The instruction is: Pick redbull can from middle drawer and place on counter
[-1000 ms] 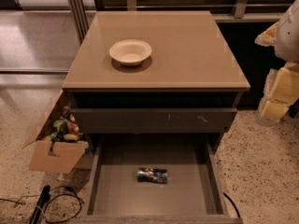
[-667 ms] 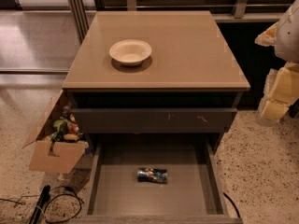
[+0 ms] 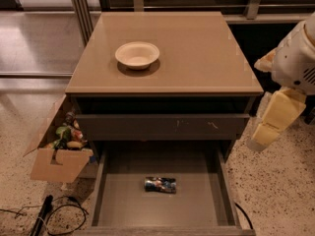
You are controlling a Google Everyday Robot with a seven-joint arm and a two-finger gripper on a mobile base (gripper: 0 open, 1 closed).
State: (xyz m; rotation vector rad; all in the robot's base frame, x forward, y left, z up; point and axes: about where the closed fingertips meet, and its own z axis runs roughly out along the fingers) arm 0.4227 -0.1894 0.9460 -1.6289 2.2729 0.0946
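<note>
The redbull can (image 3: pixel 160 184) lies on its side on the floor of the open middle drawer (image 3: pixel 120 205), near the centre. The counter (image 3: pixel 197 53) is the tan top of the dark grey cabinet. My gripper (image 3: pixel 262 135) is a cream-coloured piece hanging below the white arm (image 3: pixel 295 58) at the right. It is beside the cabinet's right front corner, outside the drawer, well above and to the right of the can. It holds nothing that I can see.
A cream round bowl (image 3: pixel 137 55) stands on the left half of the counter. The grey drawer front (image 3: pixel 162 127) above the open drawer is closed. An open cardboard box (image 3: pixel 59 154) of items and black cables (image 3: pixel 44 215) lie on the floor at the left.
The arm and gripper at the right have moved a little down and to the left, nearer the cabinet. The can, the drawer and the bowl have not moved.
</note>
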